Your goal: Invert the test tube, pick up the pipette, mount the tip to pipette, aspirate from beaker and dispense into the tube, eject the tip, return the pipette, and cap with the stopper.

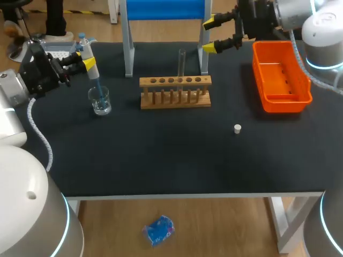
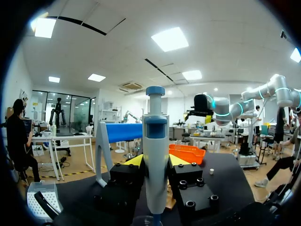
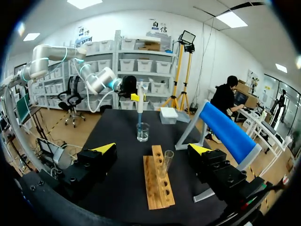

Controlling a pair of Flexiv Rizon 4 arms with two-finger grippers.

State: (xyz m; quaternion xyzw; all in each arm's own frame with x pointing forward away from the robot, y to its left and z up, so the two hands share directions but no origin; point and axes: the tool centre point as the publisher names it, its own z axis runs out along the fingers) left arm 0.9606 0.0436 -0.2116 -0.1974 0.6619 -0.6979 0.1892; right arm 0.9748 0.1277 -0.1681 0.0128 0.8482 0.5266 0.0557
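My left gripper (image 1: 87, 60) is shut on a white-and-blue pipette (image 1: 86, 51), held upright. Its blue tip (image 1: 98, 88) reaches down into a clear glass beaker (image 1: 100, 101) at the table's left. In the left wrist view the pipette (image 2: 155, 160) stands between the two yellow-tipped fingers. A glass test tube (image 1: 181, 64) stands upright in the wooden rack (image 1: 175, 92) at mid-table. The small white stopper (image 1: 237, 128) lies to the right of the rack. My right gripper (image 1: 210, 35) hangs open behind the rack, holding nothing. In its own view the right gripper (image 3: 153, 149) looks over the rack (image 3: 157, 186) and tube (image 3: 167, 162).
An orange bin (image 1: 281, 77) sits at the right rear. A blue-topped stand (image 1: 163, 10) on white legs rises behind the rack. A white tip box (image 1: 59, 51) lies at the far left, behind my left arm. Bare black tabletop (image 1: 171, 155) stretches across the front.
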